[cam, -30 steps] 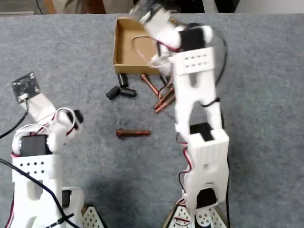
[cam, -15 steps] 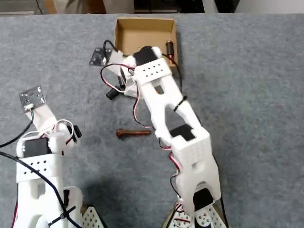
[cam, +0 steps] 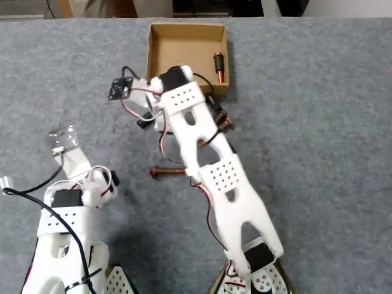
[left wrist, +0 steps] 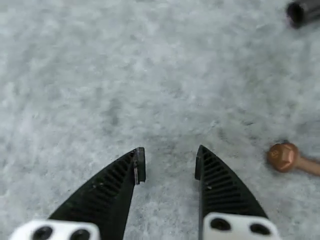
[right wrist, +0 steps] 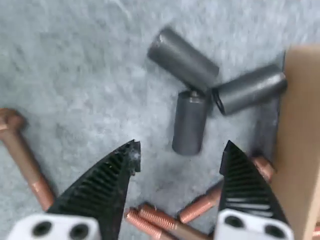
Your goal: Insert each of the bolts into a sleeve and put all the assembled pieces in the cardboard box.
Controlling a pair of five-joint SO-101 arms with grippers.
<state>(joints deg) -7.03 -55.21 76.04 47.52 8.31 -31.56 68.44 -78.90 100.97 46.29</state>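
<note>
Right gripper (right wrist: 182, 147) wide open, nothing held, above four sleeves (right wrist: 190, 122) beside cardboard box (cam: 184, 26) edge; clustered bolts (right wrist: 200, 209) alongside, count obscured; one lone bolt (cam: 168, 171) on open table (cam: 324, 122); one assembled piece (cam: 218, 66) seen inside box; left gripper (left wrist: 170, 152) parted, empty, over table

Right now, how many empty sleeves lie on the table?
4, three clustered ahead of the right pincer: the nearest sleeve, the farther sleeve, and the third sleeve by the cardboard box; and one against the box. Others may be hidden under the arm.
</note>
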